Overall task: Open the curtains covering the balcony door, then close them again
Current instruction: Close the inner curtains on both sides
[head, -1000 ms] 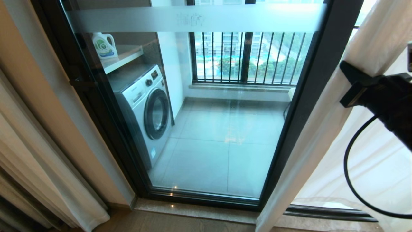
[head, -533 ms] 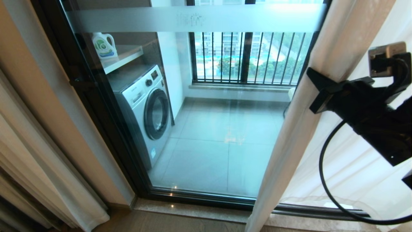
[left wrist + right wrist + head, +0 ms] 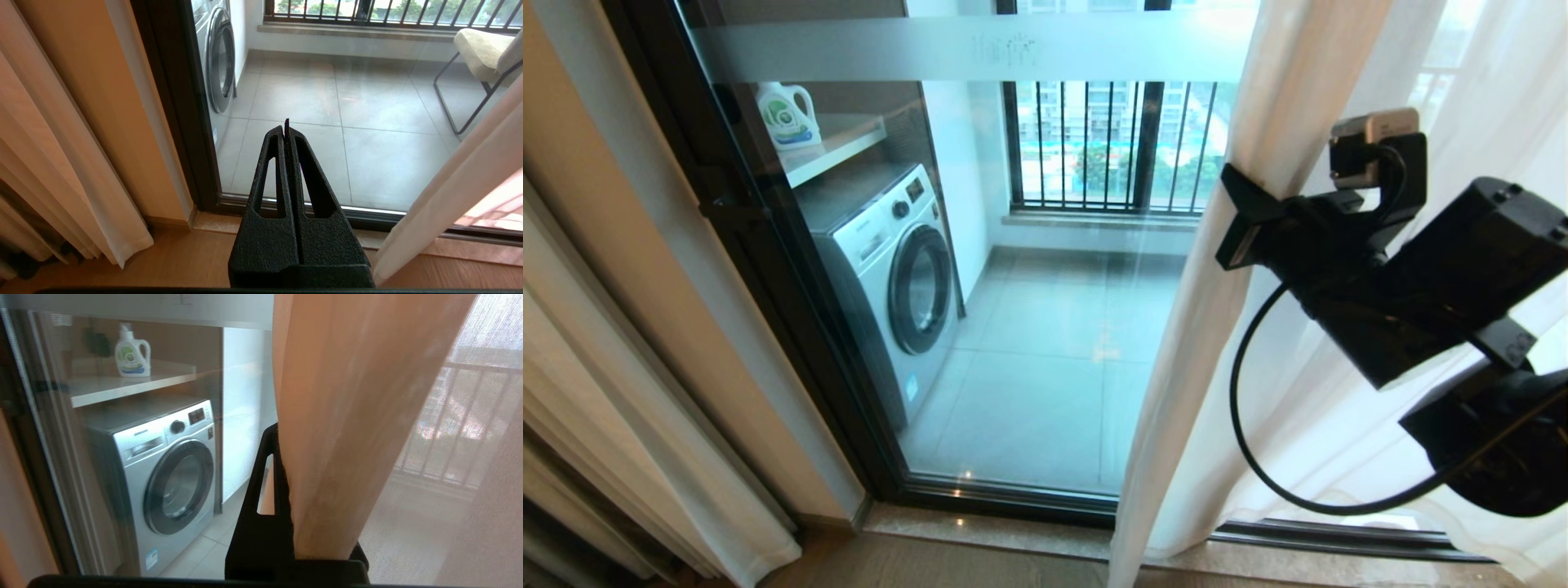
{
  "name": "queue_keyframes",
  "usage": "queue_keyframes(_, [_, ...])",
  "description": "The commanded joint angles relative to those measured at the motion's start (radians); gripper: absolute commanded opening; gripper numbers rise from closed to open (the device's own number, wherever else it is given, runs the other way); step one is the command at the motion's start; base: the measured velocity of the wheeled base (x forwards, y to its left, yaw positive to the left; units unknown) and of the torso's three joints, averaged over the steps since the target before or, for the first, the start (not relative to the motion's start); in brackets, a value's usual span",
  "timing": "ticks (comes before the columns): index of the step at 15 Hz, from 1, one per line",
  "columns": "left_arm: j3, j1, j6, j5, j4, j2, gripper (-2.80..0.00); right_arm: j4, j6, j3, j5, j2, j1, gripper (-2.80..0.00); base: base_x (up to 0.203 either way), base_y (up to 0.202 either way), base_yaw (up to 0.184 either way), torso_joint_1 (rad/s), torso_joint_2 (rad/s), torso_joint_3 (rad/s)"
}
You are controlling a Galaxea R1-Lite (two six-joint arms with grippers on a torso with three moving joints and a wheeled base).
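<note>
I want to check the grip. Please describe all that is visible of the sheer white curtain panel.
The sheer white curtain panel is thin, see-through fabric in soft pleats, hanging to the floor before the glass balcony door. Its leading edge is bunched and pinched by the black right gripper, shut on it. It covers the door's right part only.

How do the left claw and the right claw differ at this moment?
The left claw is shut on nothing, while the right claw is shut on the leading edge of the sheer curtain. The left claw hangs low, pointing at the glass of the balcony door; the right claw is raised across the door's right part. Both are black, with jaws together.
</note>
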Motion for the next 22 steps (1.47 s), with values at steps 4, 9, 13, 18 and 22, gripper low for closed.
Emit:
queue_keyframes(4, [0.000,0.001,0.000,0.000,0.000,0.000,-2.80,-0.080,0.000,-0.035,-0.034,0.087,-0.014,-2.80,0.000,0.000,0.000,0.000,0.00,0.000])
queue_keyframes(9, [0.000,0.000,0.000,0.000,0.000,0.000,-2.80,-0.088,-0.001,-0.113,-0.098,0.140,-0.074,-2.80,0.000,0.000,0.000,0.000,0.00,0.000])
queue_keyframes(13, [0.000,0.001,0.000,0.000,0.000,0.000,-2.80,-0.134,-0.009,-0.174,-0.100,0.201,-0.084,-2.80,0.000,0.000,0.000,0.000,0.00,0.000])
queue_keyframes(18, [0.000,0.001,0.000,0.000,0.000,0.000,-2.80,-0.131,-0.010,-0.220,-0.102,0.242,-0.104,-2.80,0.000,0.000,0.000,0.000,0.00,0.000])
queue_keyframes(22, [0.000,0.000,0.000,0.000,0.000,0.000,-2.80,-0.126,-0.011,-0.223,-0.101,0.256,-0.107,-2.80,0.000,0.000,0.000,0.000,0.00,0.000])
